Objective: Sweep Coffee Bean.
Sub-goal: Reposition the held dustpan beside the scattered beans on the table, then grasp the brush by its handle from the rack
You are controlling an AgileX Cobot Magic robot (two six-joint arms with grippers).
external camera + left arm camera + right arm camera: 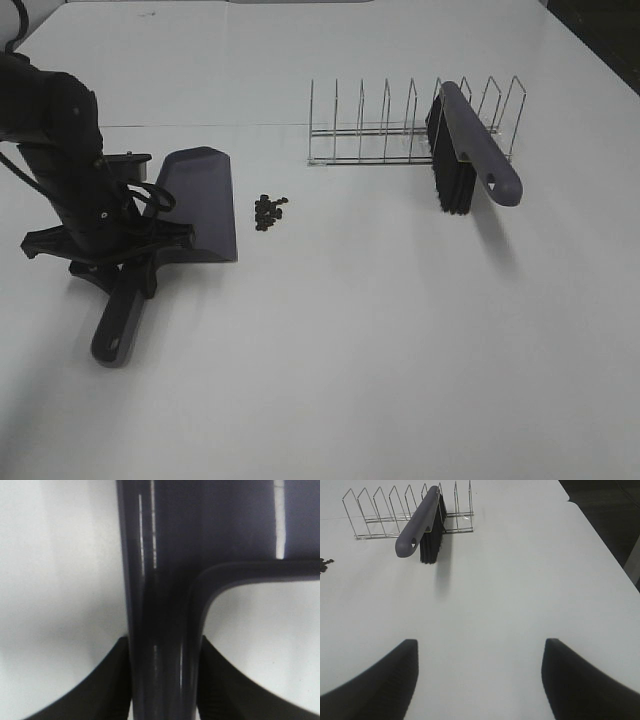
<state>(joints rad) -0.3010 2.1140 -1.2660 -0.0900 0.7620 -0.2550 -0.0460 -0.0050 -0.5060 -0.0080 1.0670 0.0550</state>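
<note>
The coffee beans [268,210] lie in a small dark cluster on the white table, just right of the grey dustpan [195,205]. My left gripper [128,278] is shut on the dustpan's handle [160,630], with a fingertip pressed against each side, and the pan lies flat on the table. A grey brush [470,150] with black bristles leans in a wire rack [380,130] at the back right. My right gripper [480,680] is open and empty above bare table, well short of the brush [420,522]. The beans [324,565] show at that view's edge.
The wire rack [380,515] has several empty slots left of the brush. The table's right edge [600,535] borders a dark floor. The left arm's black body [70,170] stands over the dustpan's left side.
</note>
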